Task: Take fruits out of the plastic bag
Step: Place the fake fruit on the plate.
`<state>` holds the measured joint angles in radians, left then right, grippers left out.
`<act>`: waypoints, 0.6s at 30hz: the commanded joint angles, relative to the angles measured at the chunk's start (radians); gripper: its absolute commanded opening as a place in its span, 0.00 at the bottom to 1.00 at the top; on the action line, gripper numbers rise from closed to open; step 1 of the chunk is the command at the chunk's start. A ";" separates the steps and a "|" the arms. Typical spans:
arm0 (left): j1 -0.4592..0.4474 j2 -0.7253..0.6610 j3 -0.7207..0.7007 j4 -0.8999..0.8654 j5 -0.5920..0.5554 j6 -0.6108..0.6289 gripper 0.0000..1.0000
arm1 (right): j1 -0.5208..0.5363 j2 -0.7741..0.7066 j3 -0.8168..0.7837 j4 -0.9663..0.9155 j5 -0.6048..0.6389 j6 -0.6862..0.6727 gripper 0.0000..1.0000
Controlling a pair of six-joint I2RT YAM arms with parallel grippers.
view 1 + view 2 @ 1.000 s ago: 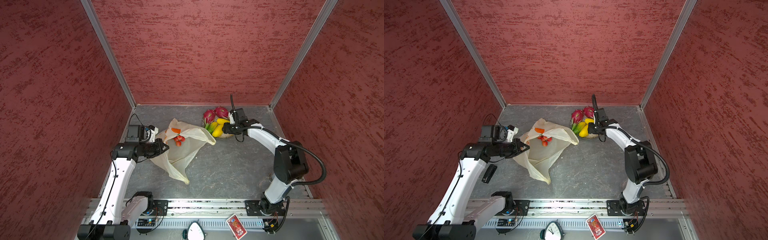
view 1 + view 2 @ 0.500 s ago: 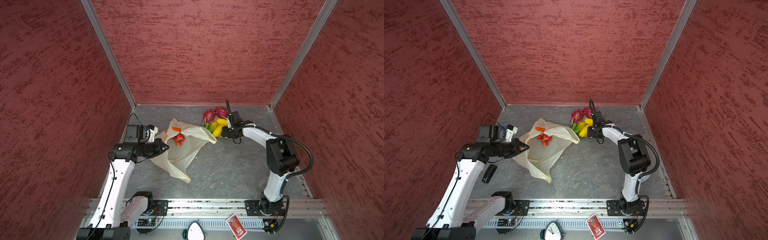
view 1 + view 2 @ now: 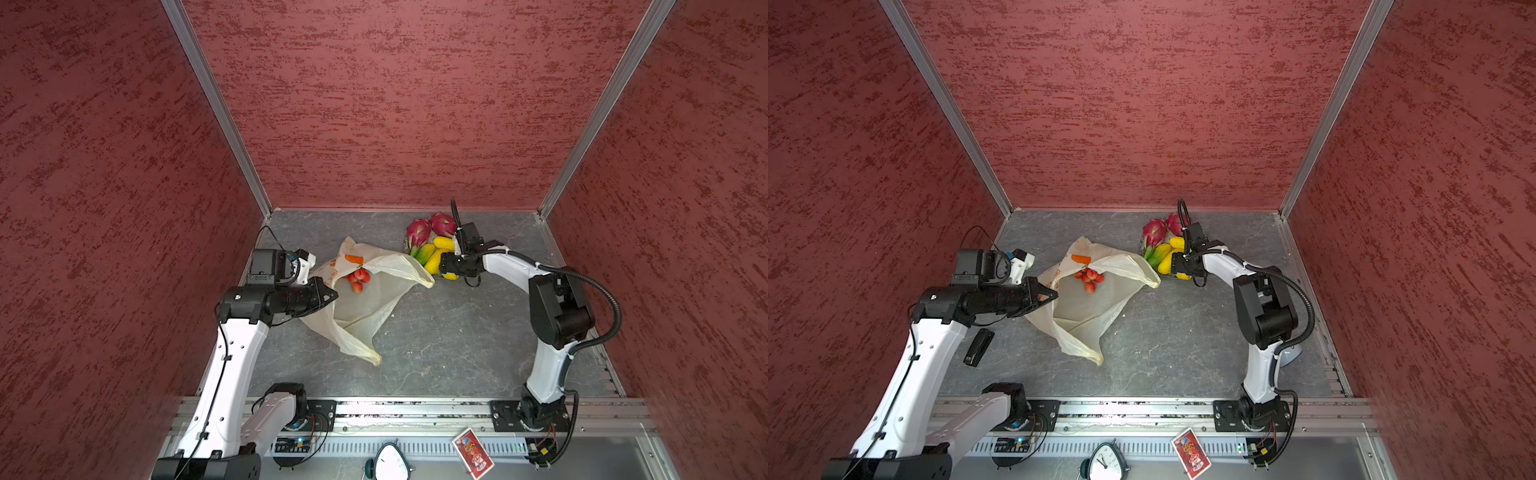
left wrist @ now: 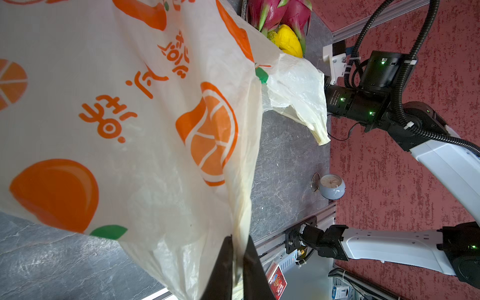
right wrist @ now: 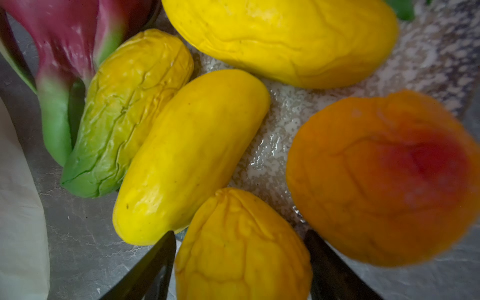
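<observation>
The pale-yellow plastic bag lies slack on the grey floor with its mouth held up. My left gripper is shut on its rim. A red berry bunch shows inside it. At the back stands the speckled plate with two dragon fruits, mangoes and an orange. My right gripper is open at the plate's near edge. A yellow lemon-like fruit rests between its fingers.
A black stapler-like object lies by the left arm. A small round clock stands near the right arm's base. A red card and another clock sit beyond the front rail. Red walls close three sides.
The right arm's elbow has swung in towards the middle and its jaws have widened around the yellow fruit at the plate. The left arm holds the bag still.
</observation>
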<state>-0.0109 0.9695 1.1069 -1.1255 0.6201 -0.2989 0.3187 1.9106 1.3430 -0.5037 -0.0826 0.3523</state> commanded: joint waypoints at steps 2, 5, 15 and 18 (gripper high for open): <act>0.000 -0.001 0.028 -0.009 0.005 0.014 0.12 | -0.004 -0.097 -0.013 0.010 0.014 0.006 0.78; 0.000 -0.001 0.031 -0.012 0.003 0.014 0.12 | -0.003 -0.165 -0.033 0.002 0.014 0.007 0.78; -0.001 0.004 0.044 -0.009 0.007 0.006 0.12 | -0.003 -0.322 -0.116 -0.033 -0.036 -0.025 0.76; -0.001 0.006 0.047 -0.009 0.007 0.004 0.12 | -0.004 -0.314 -0.156 -0.002 -0.111 -0.008 0.69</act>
<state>-0.0109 0.9722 1.1263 -1.1366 0.6209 -0.2993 0.3187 1.5826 1.2247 -0.5133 -0.1200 0.3355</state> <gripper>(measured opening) 0.118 0.702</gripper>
